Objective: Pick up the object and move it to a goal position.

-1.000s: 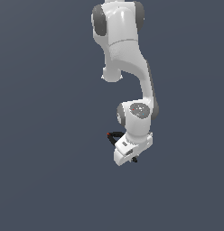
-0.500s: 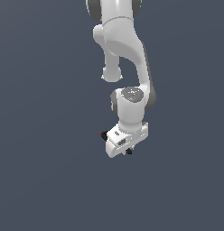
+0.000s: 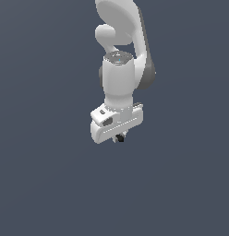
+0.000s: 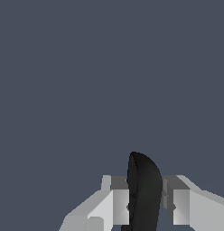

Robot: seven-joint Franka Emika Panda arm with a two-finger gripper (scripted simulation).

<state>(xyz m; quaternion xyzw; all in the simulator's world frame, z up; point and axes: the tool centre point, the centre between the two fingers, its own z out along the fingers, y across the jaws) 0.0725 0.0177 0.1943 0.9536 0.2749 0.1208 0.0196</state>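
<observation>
The white arm (image 3: 120, 50) is seen descending from the upper edge of the exterior view, with the wrist held close to vertical and the hand block slightly tilted beneath it. The gripper (image 3: 119, 137) is pointed downward; only a little of it is shown below the hand. In the wrist view, both fingers (image 4: 117, 205) are pressed against the black clamp (image 4: 143, 194), which is held between the jaws.

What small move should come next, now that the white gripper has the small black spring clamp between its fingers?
Probably carry on toward the goal, keeping the grip closed. In the wrist view the small black spring clamp sits between the grey finger pads, and in the exterior view the white gripper shows only a dark sliver beneath it. No goal marker shows.
</observation>
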